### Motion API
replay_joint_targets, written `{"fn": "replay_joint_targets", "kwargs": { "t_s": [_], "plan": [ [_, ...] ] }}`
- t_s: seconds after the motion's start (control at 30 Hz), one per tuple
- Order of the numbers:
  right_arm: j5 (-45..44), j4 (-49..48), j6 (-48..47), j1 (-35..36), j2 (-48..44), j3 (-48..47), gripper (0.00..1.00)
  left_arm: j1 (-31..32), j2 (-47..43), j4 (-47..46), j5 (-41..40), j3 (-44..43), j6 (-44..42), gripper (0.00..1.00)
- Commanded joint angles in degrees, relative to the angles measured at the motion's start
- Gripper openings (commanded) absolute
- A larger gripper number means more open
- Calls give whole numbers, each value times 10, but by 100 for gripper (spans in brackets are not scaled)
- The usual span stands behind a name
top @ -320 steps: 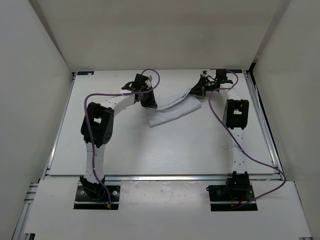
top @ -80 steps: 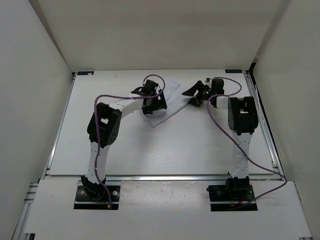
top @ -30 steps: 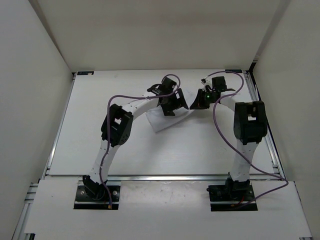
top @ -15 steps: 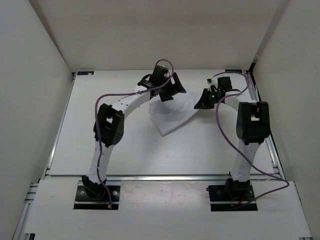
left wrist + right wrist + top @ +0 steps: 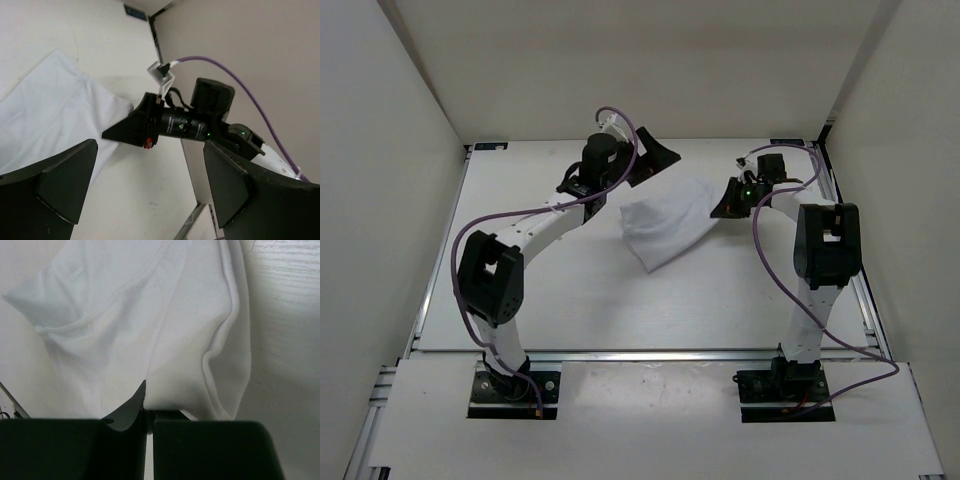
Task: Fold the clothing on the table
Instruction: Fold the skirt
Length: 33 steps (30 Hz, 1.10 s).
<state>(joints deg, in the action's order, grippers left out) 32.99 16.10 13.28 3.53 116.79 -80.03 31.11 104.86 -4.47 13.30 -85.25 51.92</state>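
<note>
The clothing [image 5: 665, 225] lies as a bunched white wedge on the table [image 5: 550, 290], right of centre toward the back. My right gripper [image 5: 728, 198] sits at its right edge, jaws shut on a fold of the clothing [image 5: 150, 330] that bulges right at the right gripper's [image 5: 148, 412] tips. My left gripper [image 5: 646, 163] hangs above the table behind the cloth's left end, open wide and holding nothing. In the left wrist view, both fingers [image 5: 60, 185] frame bare table, with the clothing [image 5: 50, 115] and the right gripper's [image 5: 131, 131] black nose beyond.
Aluminium rails [image 5: 852, 260] run along the table's sides and near edge. White walls [image 5: 380, 150] close in the left, back and right. Purple cables [image 5: 525, 215] loop off both arms. The arm bases [image 5: 515, 385] stand at the near edge.
My left gripper has lifted off the clothing and swung back, open. The cloth has shifted slightly toward the right. My right gripper has stayed shut at the cloth's right edge.
</note>
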Motion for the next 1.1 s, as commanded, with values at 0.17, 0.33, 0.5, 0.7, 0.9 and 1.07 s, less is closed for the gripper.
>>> {"fn": "replay_joint_targets", "kwargs": {
  "t_s": [0.17,0.33,0.5,0.7,0.9,1.07],
  "plan": [
    [17,-18,-1,-3,-40,-4,0,-14,-63,-149,-3,50,9,75],
    [18,-15,-1,-7,-43,-3,1,-19,-56,-86,-8,20,14,0],
    [22,-26,2,-9,-43,-1,0,4,-31,-25,-13,-3,9,0],
    [28,-32,9,-10,-43,4,0,38,-5,-37,-13,87,32,0],
    [44,-45,22,-18,-49,30,0,63,61,-16,1,94,37,0],
    [70,-44,13,-19,-44,42,0,65,140,4,16,41,52,0]
  ]
}}
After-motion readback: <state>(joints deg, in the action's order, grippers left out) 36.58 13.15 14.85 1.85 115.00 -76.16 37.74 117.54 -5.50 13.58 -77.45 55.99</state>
